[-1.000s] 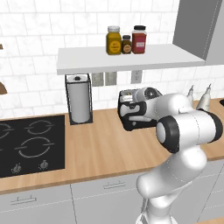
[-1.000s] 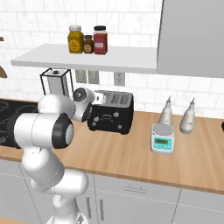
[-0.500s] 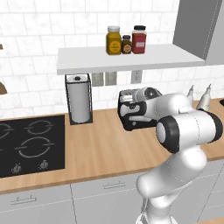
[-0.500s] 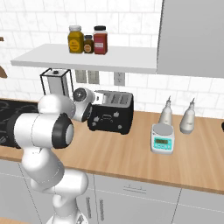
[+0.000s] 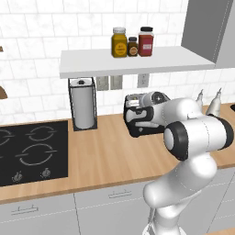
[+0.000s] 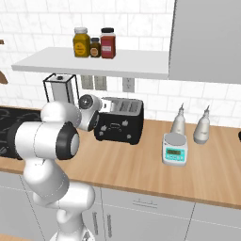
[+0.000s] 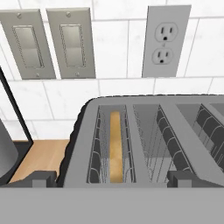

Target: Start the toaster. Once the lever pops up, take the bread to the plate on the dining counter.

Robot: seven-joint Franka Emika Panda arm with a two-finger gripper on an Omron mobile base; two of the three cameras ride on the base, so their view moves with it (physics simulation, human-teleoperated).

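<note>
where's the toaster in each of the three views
Left base view: toaster right of centre on the wood counter, partly behind the arm.
Right base view: left of centre, its front facing the camera.
Hand view: lower middle, seen from above, bread in its left slot.
Shared landmark: the wall outlet behind it.

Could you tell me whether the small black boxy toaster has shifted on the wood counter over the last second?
No. The small black boxy toaster keeps its place beside the wire paper-towel holder.
</note>
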